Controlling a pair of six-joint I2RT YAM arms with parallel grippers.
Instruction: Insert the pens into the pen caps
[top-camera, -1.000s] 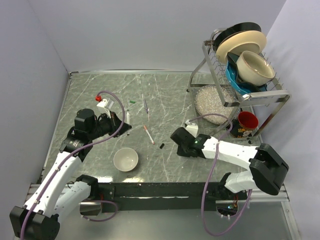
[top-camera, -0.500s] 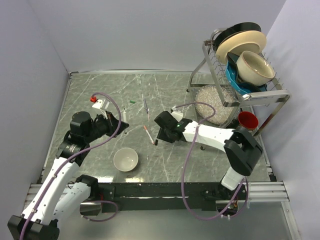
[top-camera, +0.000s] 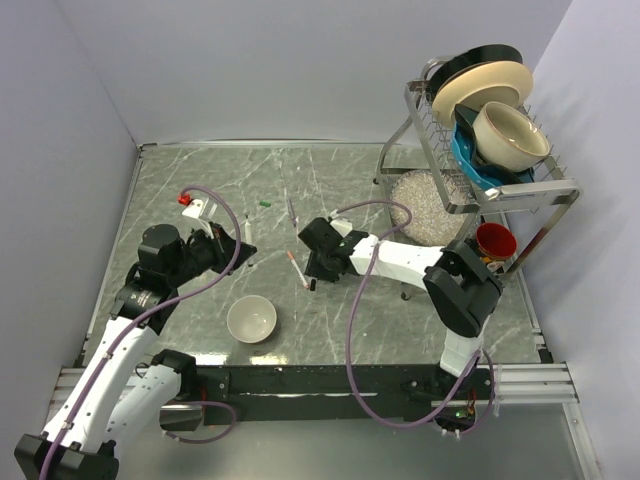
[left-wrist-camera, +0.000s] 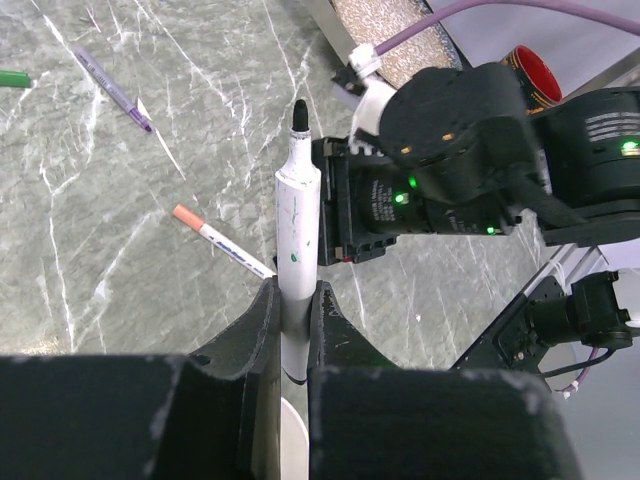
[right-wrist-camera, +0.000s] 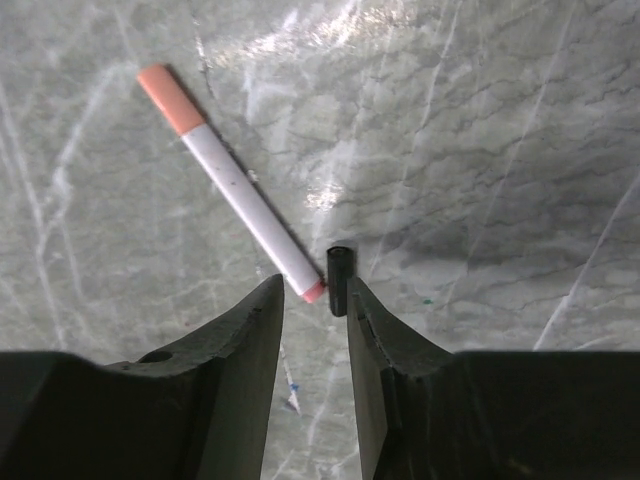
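My left gripper (top-camera: 240, 252) (left-wrist-camera: 293, 290) is shut on a white pen with a black tip (left-wrist-camera: 297, 200), held tip forward above the table. My right gripper (top-camera: 312, 272) (right-wrist-camera: 315, 300) is open and low over the table. A small black cap (right-wrist-camera: 338, 280) (top-camera: 312, 285) lies between its fingers, against the right one. A white pen with an orange cap (right-wrist-camera: 235, 190) (top-camera: 296, 268) lies beside it, its reddish end also between the fingers. A thin purple-tipped pen (top-camera: 291, 210) (left-wrist-camera: 112, 88) and a green cap (top-camera: 265, 203) (left-wrist-camera: 12, 78) lie farther back.
A white bowl (top-camera: 251, 319) stands near the front, below my left gripper. A dish rack (top-camera: 480, 120) with plates and bowls stands at the back right, with a round textured mat (top-camera: 425, 205) and a red cup (top-camera: 495, 241) by it.
My right arm has swung left from the front right to the black cap and the orange-capped pen. The cap has shifted slightly left. My left gripper, still holding its pen, has drifted a little left.
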